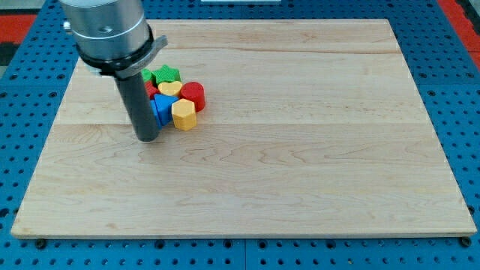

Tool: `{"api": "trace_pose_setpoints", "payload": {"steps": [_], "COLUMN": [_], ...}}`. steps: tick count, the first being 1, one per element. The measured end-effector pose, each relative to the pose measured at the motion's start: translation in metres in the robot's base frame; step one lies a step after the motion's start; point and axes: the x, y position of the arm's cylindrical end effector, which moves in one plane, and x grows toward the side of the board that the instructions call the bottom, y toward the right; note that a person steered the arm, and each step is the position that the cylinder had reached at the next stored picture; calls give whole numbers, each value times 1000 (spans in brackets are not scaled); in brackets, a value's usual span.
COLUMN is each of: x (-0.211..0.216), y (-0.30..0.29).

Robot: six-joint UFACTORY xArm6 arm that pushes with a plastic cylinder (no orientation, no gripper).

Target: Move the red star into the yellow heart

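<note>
We carry no pincer, so there is nothing to spread or press together; the arm ends in a dark rod. My tip [147, 139] rests on the table [300, 165] in the upper left of the frame, at the lower left edge of a tight cluster of blocks.

Just right of the tip sits a blue block [160, 109], its shape unclear, and touching that a yellow hexagon [184, 115]. Above them lies the yellow heart [169, 88], with a red cylinder [193, 94] on its right and a green star [166, 73] above it. A sliver of red [152, 91] shows between the rod and the heart. We take it for the red star, mostly hidden by the rod and apparently already against the heart's left side.

We judge the star light, rigid and quick to slide on the smooth wood. It cannot be gripped, only pushed. Its points would make it spin off a glancing touch, so we would press at a notch on its left side, square toward the heart. Packed neighbours may shift with it.
</note>
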Motion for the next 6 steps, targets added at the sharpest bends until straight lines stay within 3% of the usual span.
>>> {"api": "trace_pose_setpoints", "payload": {"steps": [1,3,6], "x": [-3,-57,-97], "y": [-59,-65,103]}}
